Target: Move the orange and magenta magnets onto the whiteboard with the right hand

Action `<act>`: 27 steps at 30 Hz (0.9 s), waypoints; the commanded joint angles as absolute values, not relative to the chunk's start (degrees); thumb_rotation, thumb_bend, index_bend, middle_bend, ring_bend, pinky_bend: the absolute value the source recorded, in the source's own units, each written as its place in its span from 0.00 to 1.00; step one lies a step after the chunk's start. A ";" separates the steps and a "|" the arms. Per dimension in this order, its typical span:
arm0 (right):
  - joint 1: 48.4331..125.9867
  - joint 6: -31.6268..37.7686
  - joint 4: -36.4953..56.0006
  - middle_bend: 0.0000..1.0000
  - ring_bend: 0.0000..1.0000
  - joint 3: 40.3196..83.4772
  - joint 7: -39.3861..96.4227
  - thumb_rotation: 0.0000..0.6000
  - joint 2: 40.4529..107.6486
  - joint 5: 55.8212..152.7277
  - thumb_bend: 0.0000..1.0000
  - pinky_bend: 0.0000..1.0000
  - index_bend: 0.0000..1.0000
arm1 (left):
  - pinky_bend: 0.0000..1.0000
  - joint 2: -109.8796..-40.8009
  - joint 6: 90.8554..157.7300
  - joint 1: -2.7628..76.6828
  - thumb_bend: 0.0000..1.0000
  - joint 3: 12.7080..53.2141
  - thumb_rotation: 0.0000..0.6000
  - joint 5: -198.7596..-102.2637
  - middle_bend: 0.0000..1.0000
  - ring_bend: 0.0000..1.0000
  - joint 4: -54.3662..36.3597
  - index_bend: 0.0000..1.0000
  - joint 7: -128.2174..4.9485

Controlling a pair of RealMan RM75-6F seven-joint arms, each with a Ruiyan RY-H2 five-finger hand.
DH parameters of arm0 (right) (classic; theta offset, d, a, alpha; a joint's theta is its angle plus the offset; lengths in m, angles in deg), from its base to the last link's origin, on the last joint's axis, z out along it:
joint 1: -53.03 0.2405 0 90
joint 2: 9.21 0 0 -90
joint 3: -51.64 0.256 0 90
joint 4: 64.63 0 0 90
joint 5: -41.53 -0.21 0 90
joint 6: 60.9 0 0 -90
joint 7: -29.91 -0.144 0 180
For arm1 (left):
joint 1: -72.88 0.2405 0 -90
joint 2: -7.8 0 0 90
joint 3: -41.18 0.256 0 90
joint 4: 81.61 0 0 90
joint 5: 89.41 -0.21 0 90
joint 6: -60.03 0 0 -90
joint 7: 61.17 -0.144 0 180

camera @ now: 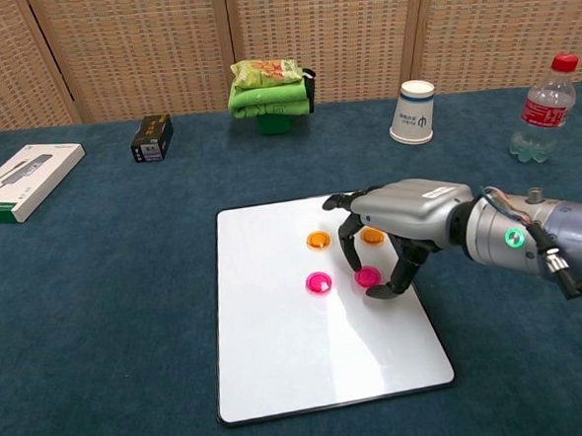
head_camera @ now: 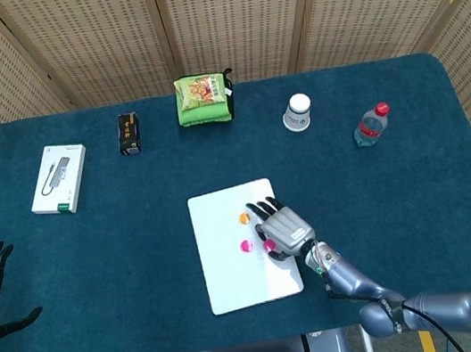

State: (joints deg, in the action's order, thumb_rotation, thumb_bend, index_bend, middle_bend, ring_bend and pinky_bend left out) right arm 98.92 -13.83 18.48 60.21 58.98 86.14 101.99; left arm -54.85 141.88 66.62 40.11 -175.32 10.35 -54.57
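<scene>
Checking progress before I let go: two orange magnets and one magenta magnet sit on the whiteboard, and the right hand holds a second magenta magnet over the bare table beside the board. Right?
Not quite. The chest view shows the right hand holding the second magenta magnet over the whiteboard itself, not the table. Two orange magnets and one magenta magnet do sit on the board.
</scene>
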 commanded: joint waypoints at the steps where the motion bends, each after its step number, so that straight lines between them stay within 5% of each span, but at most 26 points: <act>1: 99.16 -13.67 18.30 0.00 0.00 60.00 59.36 1.00 86.30 101.54 0.36 0.00 0.58 | 0.00 -54.83 141.80 66.59 0.00 40.12 1.00 -175.31 0.00 0.00 10.35 0.00 -54.48; 27: 100.77 -12.97 17.36 0.00 0.00 58.80 59.94 1.00 86.91 98.91 0.36 0.00 0.50 | 0.00 -54.65 141.63 66.54 0.00 40.15 1.00 -175.27 0.00 0.00 10.46 0.00 -53.92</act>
